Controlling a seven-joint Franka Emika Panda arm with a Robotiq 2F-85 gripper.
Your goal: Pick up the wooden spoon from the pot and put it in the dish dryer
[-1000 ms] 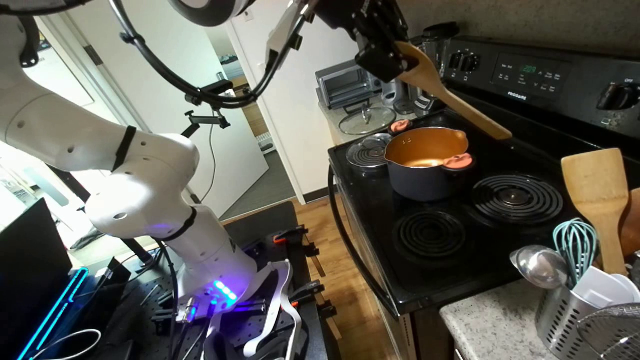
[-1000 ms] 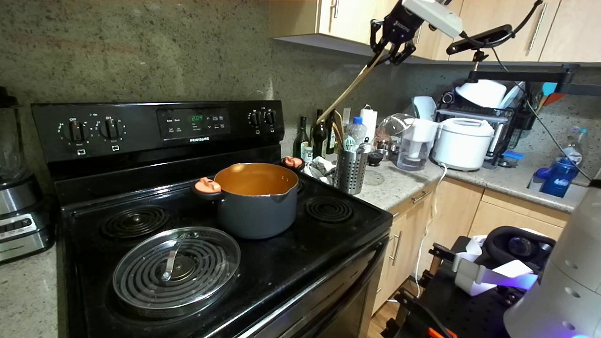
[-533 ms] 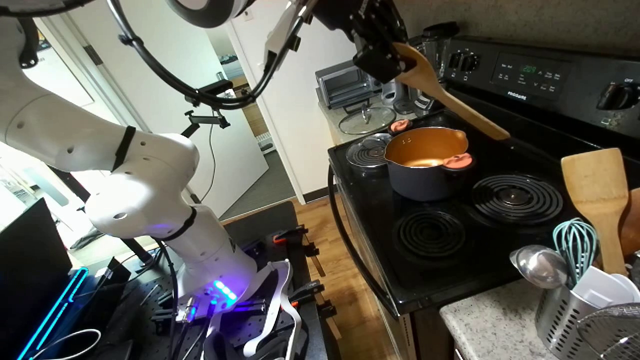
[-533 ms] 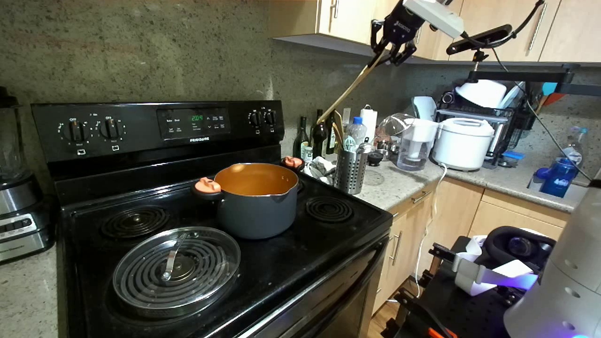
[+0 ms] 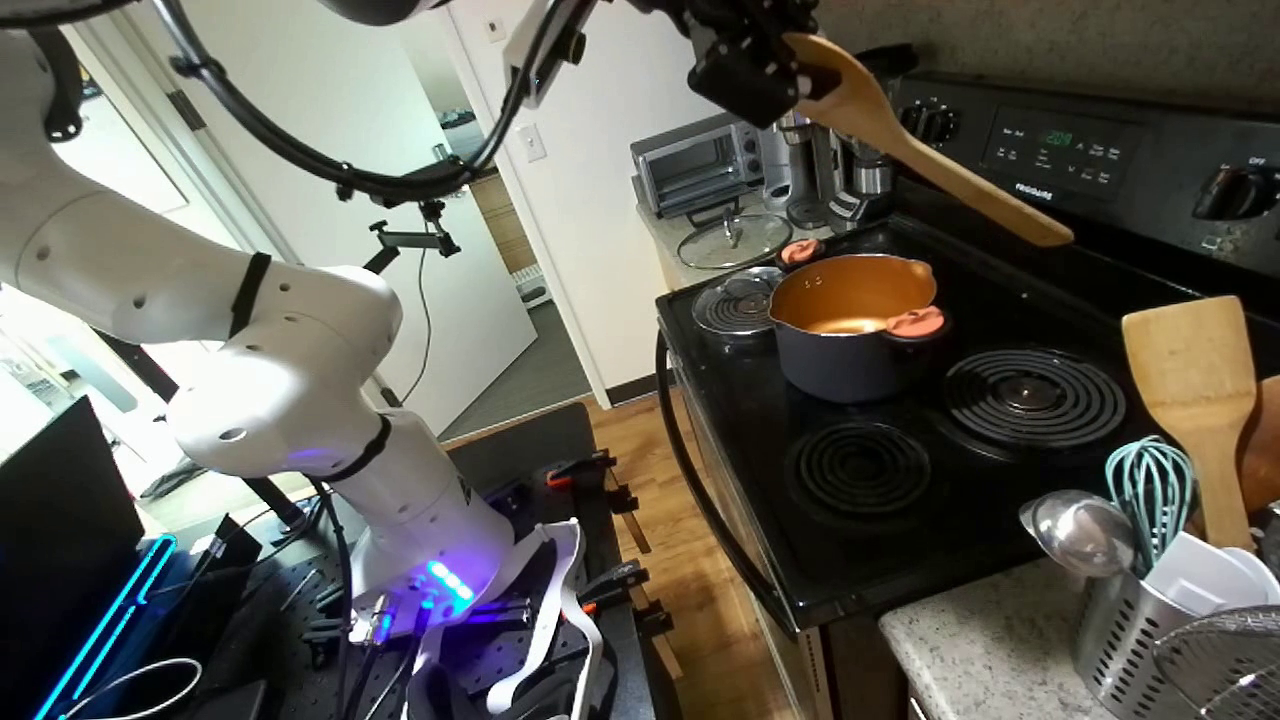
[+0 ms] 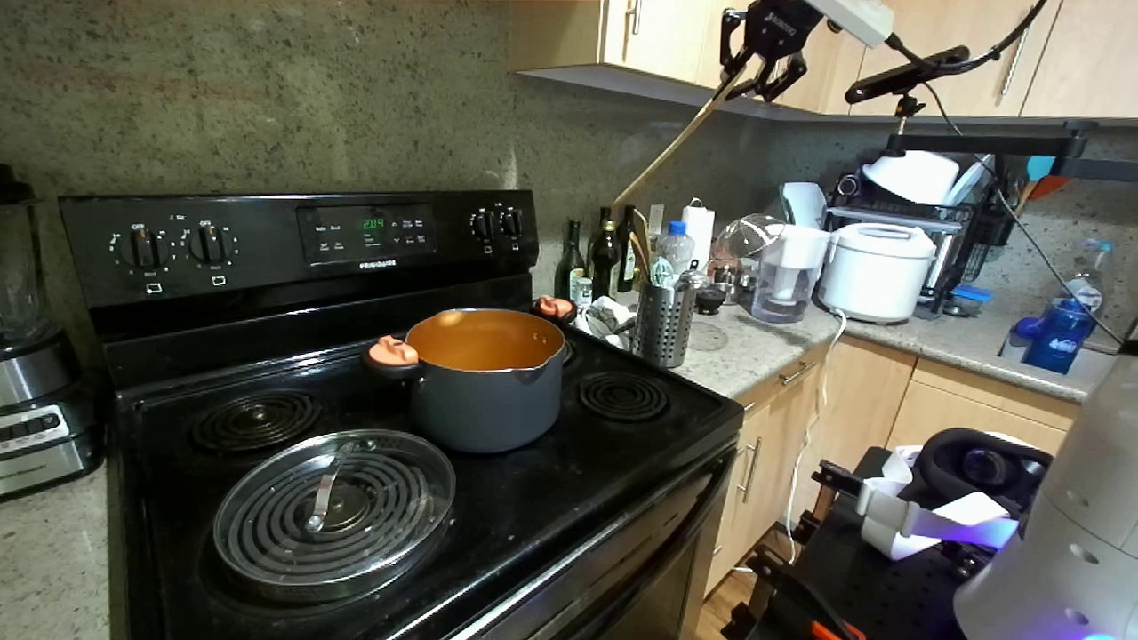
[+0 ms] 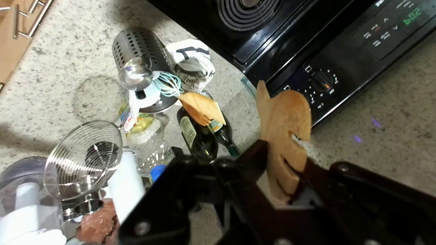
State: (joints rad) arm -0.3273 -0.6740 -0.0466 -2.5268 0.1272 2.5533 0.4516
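Observation:
High above the stove, my gripper [image 5: 805,85] is shut on the head of the wooden spoon [image 5: 935,165]. The long handle slants down, away from the jaws. In the wrist view the slotted spoon head [image 7: 287,119] sits between the fingertips, and the handle is mostly hidden behind it. The dark-sided pot [image 6: 489,409] with its orange inside stands on the stove; no utensil shows in it. The utensil holder, a perforated metal caddy [image 7: 143,44], stands on the counter beside the stove, holding a ladle, a teal whisk and a wooden spatula [image 5: 1195,370].
Dark bottles [image 7: 201,136], a crumpled cloth [image 7: 192,64] and a wire strainer [image 7: 83,156] stand or lie around the caddy. The stove's control panel [image 6: 356,236] rises behind the pot. A glass lid [image 6: 333,516] covers a front burner. An upper cabinet [image 6: 569,36] hangs close to the gripper.
Over the last half second my gripper has risen with the spoon still in its grip. The handle's end has swung up and rightward in both exterior views. Pot and caddy stay put.

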